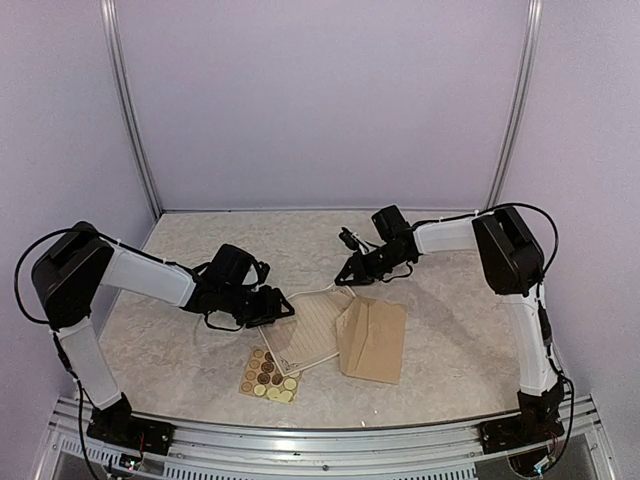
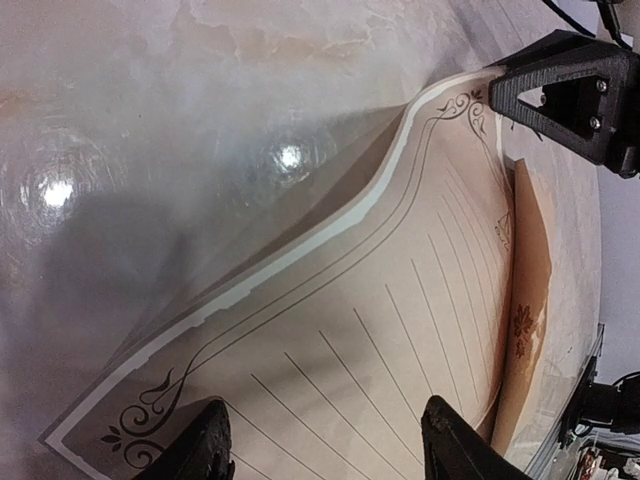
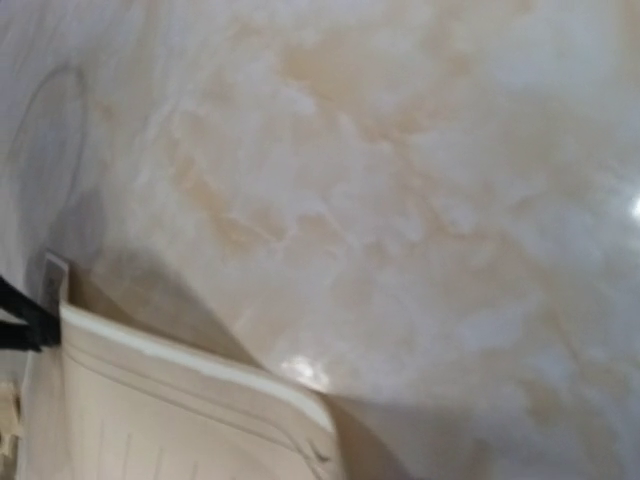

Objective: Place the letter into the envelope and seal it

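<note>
Barely begun: letter outside envelope, touching at its 9 o'clock; inserting, sealing pending. Left pincer spread over letter. Right pincer at raised 12 o'clock corner, grip impossible to tell.

Marbled table, letter, envelope seemingly overlapping it, sticker sheet nearby

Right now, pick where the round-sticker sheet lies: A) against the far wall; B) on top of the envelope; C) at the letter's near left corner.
C: the round-sticker sheet lies at the near left corner of the letter, apart from the envelope.
</note>
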